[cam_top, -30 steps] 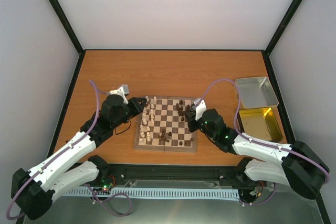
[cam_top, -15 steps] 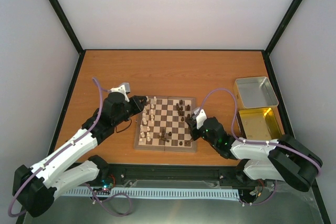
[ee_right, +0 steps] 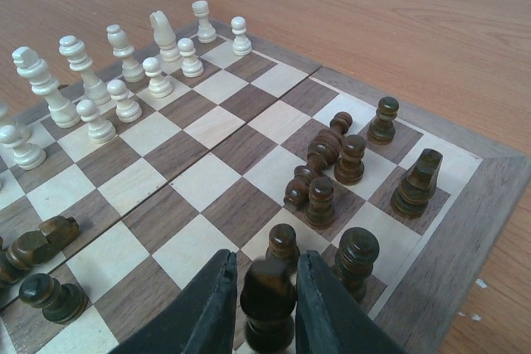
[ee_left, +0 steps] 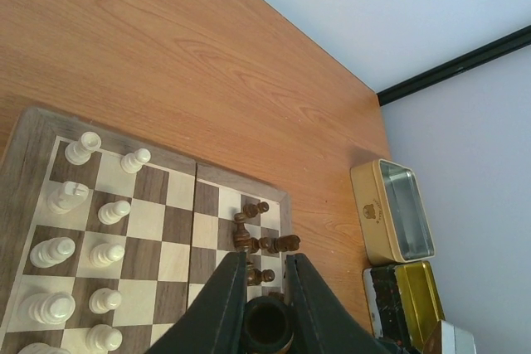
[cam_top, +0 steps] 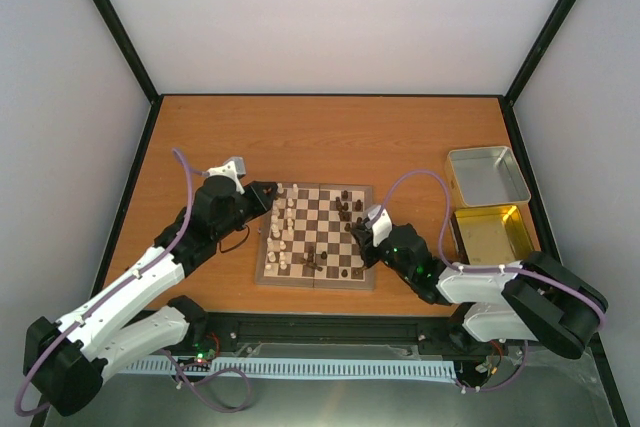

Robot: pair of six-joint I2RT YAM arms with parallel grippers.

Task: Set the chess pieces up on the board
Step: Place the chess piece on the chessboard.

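The dark chess pieces (ee_right: 332, 163) crowd a few squares at the right of the right wrist view. Most are upright and one or two lean on a neighbour, while toppled dark pieces (ee_right: 37, 246) lie at lower left. One dark pawn (ee_right: 267, 304) stands at bottom centre between the fingers of the right gripper (ee_right: 266, 264); whether they pinch it or stand just clear I cannot tell.

I'd say these are light, stiff, smooth turned wood on narrow bases and easy to knock over. They are best pinched at the waist, under the head.

The left gripper (ee_left: 265, 264), by the upper-left corner of the board (ee_right: 207, 180) in the top view, is closed on a dark round piece (ee_left: 267, 327). Cream chessmen (ee_right: 124, 72) line the upper left, and two tins (cam_top: 488, 175) sit right of the board.
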